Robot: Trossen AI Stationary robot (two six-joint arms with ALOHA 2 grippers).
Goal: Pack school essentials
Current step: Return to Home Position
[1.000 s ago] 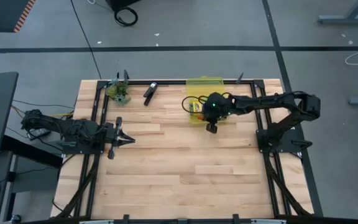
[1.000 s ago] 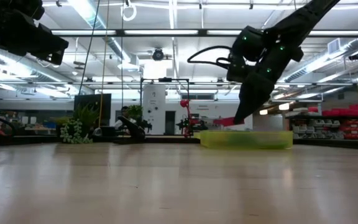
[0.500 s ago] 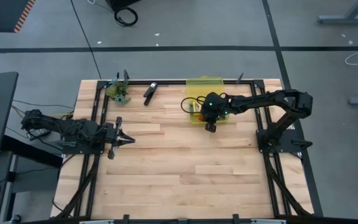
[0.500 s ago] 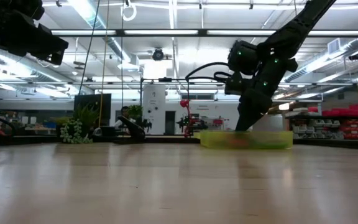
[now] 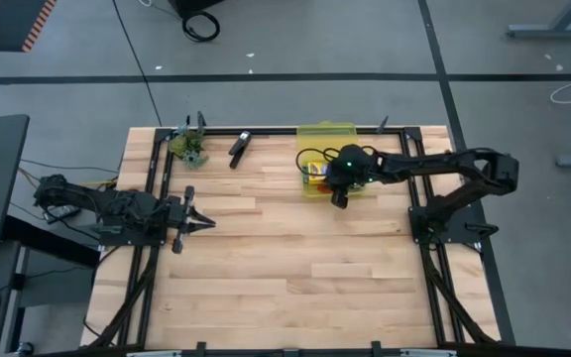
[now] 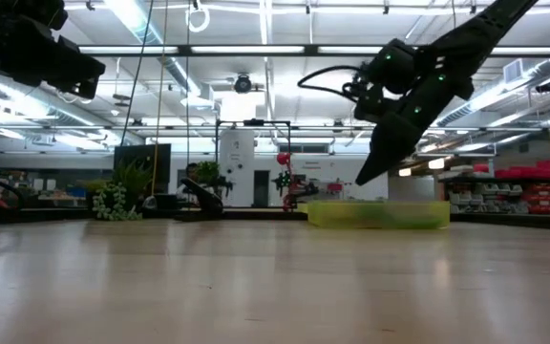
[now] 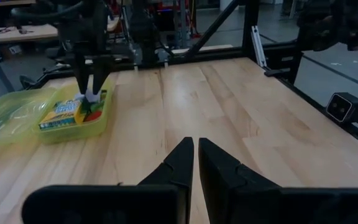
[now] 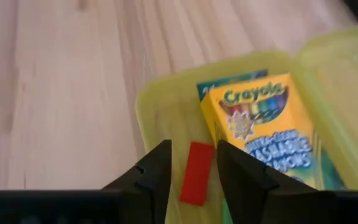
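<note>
The wooden table [image 5: 285,268] carries an open yellow box [image 5: 323,133] upper right of centre, a black clip [image 5: 238,147] left of it, and a green clump [image 5: 190,151] farther left.

Overhead: right arm reaches over the yellow box; left arm is held high at the table's left side.
Right gripper [image 5: 338,200] hangs over the front edge of the translucent yellow box [image 5: 327,132], which sits at the rear middle of the wooden table [image 5: 285,278], lid open toward the rear edge. Left gripper [image 5: 204,224] points right, well apart from the box. Black clip-like object [image 5: 239,147] and small greenish clump [image 5: 188,148] lie near the rear-left corner, apart from each other.
</note>
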